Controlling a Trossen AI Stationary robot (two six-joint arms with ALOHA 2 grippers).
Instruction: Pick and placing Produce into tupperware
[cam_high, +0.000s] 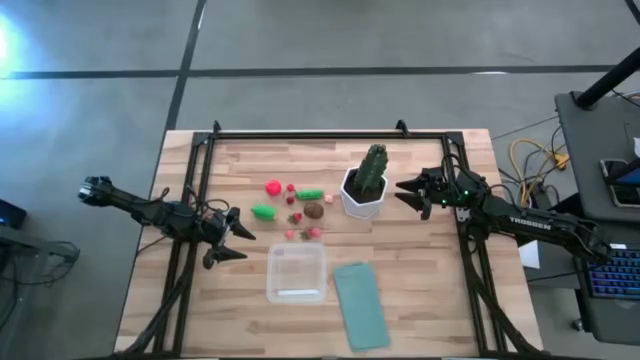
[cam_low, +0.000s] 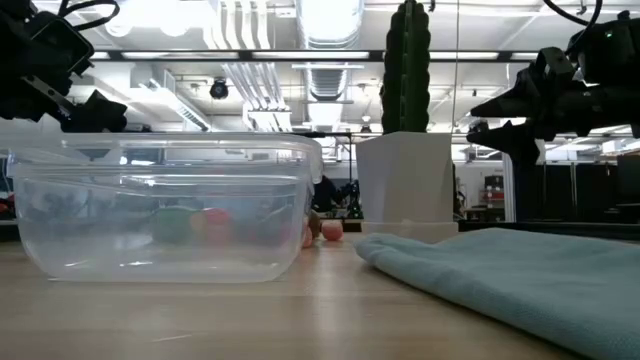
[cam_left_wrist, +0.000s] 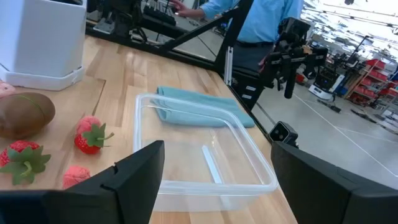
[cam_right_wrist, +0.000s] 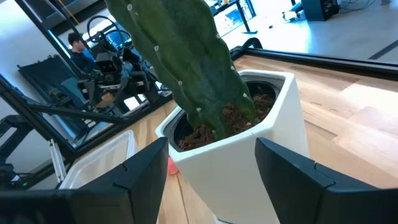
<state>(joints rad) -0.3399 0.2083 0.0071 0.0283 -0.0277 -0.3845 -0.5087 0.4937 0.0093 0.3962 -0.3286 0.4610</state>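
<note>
The clear square tupperware (cam_high: 296, 273) (cam_left_wrist: 205, 155) sits open on the wooden table, no produce in it. The produce lies beyond it toward the far edge: a red round piece (cam_high: 273, 187), a green elongated piece (cam_high: 309, 194), another green piece (cam_high: 264, 211), a brown round one (cam_high: 314, 210) (cam_left_wrist: 23, 115) and small red strawberry pieces (cam_left_wrist: 90, 135). My left gripper (cam_high: 236, 241) is open above the table, left of the tupperware. My right gripper (cam_high: 408, 192) is open, just right of the cactus pot (cam_high: 362, 195), touching nothing.
A tall green cactus in a white pot (cam_right_wrist: 249, 124) stands right of the produce. A flat teal cloth (cam_high: 360, 305) lies right of the tupperware near the table's near edge. Black frame rails (cam_high: 330, 134) border the table. A person in a blue shirt (cam_left_wrist: 261, 25) stands beyond.
</note>
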